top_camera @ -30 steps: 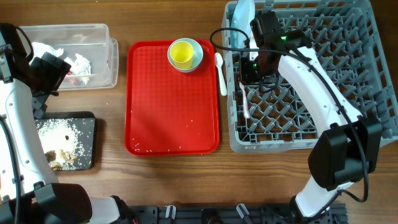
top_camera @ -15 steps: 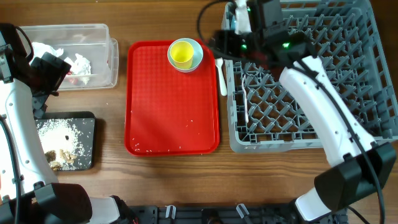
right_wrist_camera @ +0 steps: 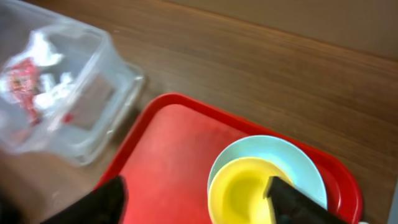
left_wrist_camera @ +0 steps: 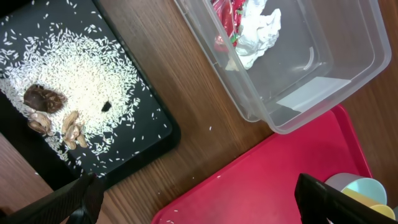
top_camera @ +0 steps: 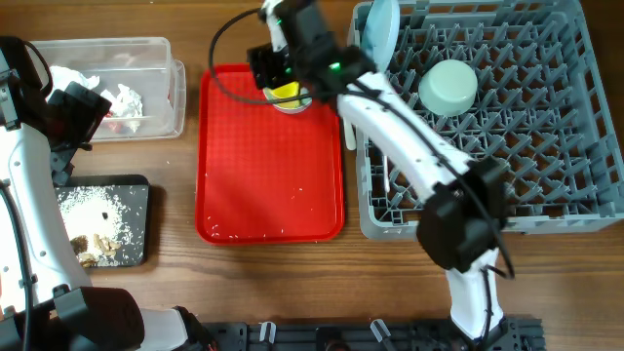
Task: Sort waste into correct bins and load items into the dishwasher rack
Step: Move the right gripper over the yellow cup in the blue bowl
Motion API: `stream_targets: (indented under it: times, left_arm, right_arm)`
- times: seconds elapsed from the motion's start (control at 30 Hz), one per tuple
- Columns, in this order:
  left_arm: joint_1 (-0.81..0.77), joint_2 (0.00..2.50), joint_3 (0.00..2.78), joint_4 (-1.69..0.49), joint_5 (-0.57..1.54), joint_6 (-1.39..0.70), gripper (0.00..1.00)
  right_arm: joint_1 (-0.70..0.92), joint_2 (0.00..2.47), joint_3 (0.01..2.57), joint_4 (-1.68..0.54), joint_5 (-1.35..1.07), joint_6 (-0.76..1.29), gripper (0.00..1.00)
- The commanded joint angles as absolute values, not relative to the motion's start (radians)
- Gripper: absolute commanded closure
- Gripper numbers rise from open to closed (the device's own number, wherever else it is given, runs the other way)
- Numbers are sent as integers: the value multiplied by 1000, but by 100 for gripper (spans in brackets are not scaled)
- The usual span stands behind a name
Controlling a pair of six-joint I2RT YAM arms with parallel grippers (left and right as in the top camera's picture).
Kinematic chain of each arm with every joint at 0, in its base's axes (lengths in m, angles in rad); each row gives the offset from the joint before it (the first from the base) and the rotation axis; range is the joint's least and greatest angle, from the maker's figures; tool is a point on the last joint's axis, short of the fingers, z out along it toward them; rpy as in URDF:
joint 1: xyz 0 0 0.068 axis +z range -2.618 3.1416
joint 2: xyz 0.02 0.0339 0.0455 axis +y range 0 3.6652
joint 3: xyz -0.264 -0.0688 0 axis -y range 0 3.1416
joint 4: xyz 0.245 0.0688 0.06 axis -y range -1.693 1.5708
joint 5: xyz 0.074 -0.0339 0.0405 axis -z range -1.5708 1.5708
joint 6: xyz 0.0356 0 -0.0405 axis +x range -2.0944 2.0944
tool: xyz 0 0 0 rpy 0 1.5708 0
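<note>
Sitting in the dishwasher rack (top_camera: 507, 146): upturned mint-green bowl (top_camera: 448, 86). Red tray (top_camera: 263, 166) carries light blue bowl (right_wrist_camera: 280, 152) at its far edge, yellow cup (right_wrist_camera: 239, 196) nested inside. Right gripper (right_wrist_camera: 196, 190) open, empty; cup lies below, between its fingers. Left gripper (left_wrist_camera: 198, 190) open, empty, near clear tub (left_wrist_camera: 323, 81).

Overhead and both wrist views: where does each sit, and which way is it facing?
Overhead: above the table, straight down on red tray, dishwasher rack, left arm, right arm.
Left wrist: down at black tray and clear tub; left fingers at bottom edge.
Right wrist: down at yellow cup in light blue bowl; right fingers at bottom.
Shared: all three show the clear tub.
</note>
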State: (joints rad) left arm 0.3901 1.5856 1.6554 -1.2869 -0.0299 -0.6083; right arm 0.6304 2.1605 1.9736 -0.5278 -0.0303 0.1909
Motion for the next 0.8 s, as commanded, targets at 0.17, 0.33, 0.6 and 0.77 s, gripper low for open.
stream_targets:
  times: [0.17,0.33,0.6,0.77]
  left_arm:
    - [396,1588,1659,-1287,-43,-611,0]
    - [396,1588,1659,-1287,-43,-611,0]
    - [396,1588,1659,-1287,-43,-611,0]
    - [396,1588,1659,-1287,-43,-611,0]
  right_arm:
    - [727,2317,1990,-517,243,183,47]
    - [727,2332,1990,-518,242,183,54]
    - [727,2375,1988,-555,245,183,55]
    - [726,2373,1990,-554,247,183,65]
